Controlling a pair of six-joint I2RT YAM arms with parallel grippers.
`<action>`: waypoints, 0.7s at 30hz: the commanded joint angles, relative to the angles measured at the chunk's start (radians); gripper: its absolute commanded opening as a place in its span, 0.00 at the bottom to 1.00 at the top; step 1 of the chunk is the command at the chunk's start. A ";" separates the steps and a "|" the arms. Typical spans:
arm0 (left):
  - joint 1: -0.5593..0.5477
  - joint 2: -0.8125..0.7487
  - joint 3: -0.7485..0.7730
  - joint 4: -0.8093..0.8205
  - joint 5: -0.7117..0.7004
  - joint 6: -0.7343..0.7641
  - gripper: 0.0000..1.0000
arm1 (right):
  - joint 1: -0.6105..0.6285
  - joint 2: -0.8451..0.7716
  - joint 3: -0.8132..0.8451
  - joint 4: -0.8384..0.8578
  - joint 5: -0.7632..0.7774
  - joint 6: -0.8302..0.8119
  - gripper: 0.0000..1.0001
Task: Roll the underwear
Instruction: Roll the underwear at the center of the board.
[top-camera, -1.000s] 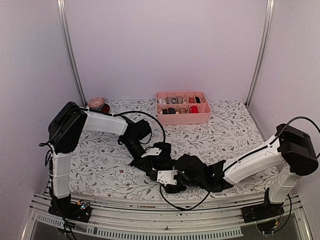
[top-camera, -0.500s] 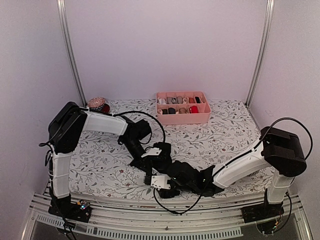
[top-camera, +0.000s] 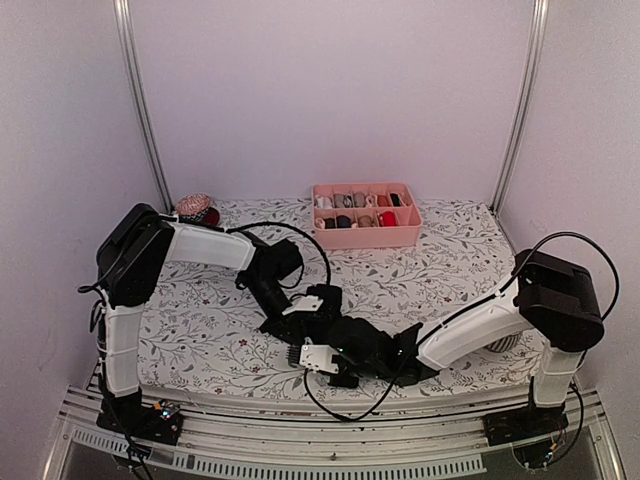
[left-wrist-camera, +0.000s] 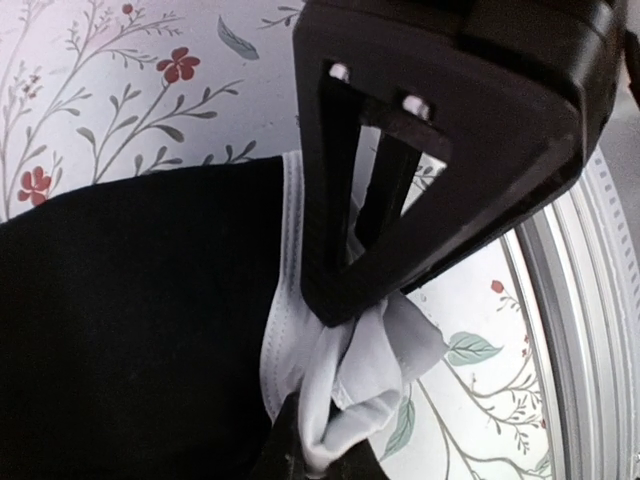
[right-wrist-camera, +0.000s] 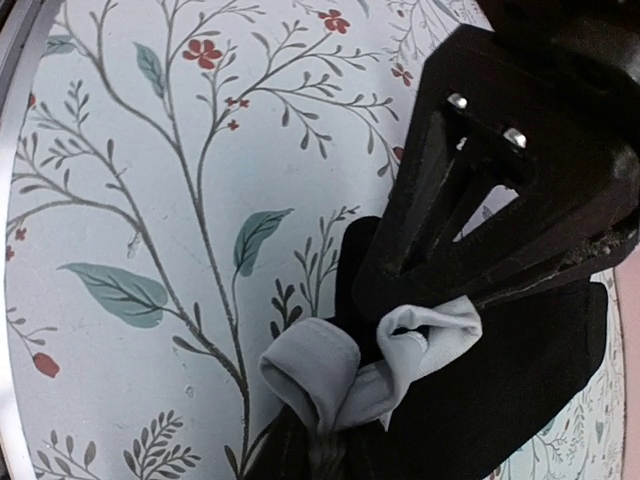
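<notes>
Underwear (left-wrist-camera: 130, 300), a black fabric brief with a pale grey-white waistband (left-wrist-camera: 290, 250), lies near the front edge of the floral-print table cover (top-camera: 460, 270), about midway between the two arm bases. The left gripper (left-wrist-camera: 322, 385) is clamped on a bunched fold of the waistband. The right gripper (right-wrist-camera: 335, 385) pinches another bunched stretch of it, jaws nearly together. A pink plastic divided tray (top-camera: 365, 238) stands well apart at the back.
</notes>
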 joint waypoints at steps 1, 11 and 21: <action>0.009 -0.019 -0.019 -0.026 -0.004 0.017 0.13 | -0.011 0.016 0.044 -0.099 -0.071 0.061 0.09; 0.056 -0.252 -0.133 -0.016 -0.041 0.060 0.96 | -0.084 0.023 0.115 -0.208 -0.311 0.166 0.02; 0.077 -0.633 -0.533 0.447 -0.157 0.050 0.99 | -0.193 -0.001 0.145 -0.254 -0.624 0.343 0.02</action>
